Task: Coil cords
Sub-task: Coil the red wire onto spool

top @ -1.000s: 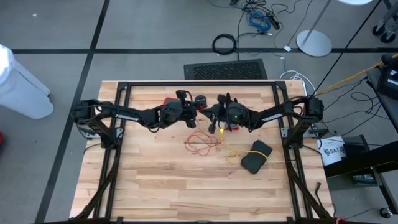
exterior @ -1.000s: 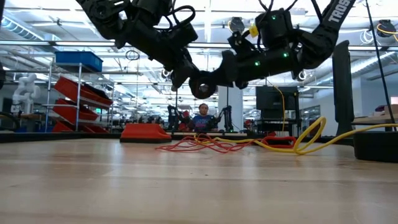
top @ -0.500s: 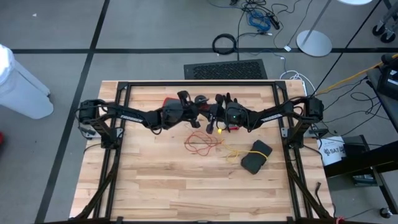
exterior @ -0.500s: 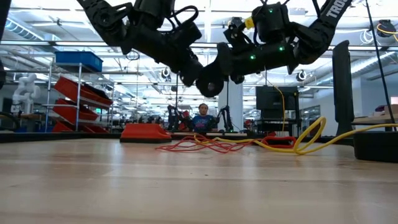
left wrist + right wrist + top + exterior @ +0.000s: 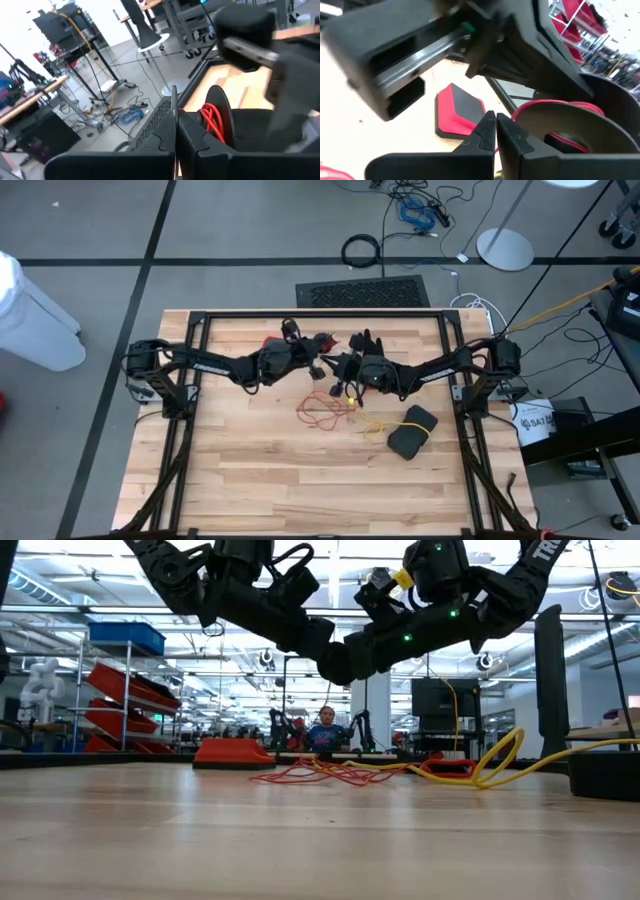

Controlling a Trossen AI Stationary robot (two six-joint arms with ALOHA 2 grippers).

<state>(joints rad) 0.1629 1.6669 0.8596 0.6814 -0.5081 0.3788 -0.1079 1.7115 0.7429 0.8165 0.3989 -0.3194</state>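
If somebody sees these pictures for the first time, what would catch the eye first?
Most striking are the two dark arms meeting above the far middle of the table, the left hand and right hand shut and nearly touching. Below them, a loose red-orange cord lies tangled on the wood, with a yellow cord beside a black rectangular pad.

I see the red-orange cord [image 5: 322,409] lying in loose tangled loops mid-bench, the yellow cord [image 5: 373,425] kinked just beside it.
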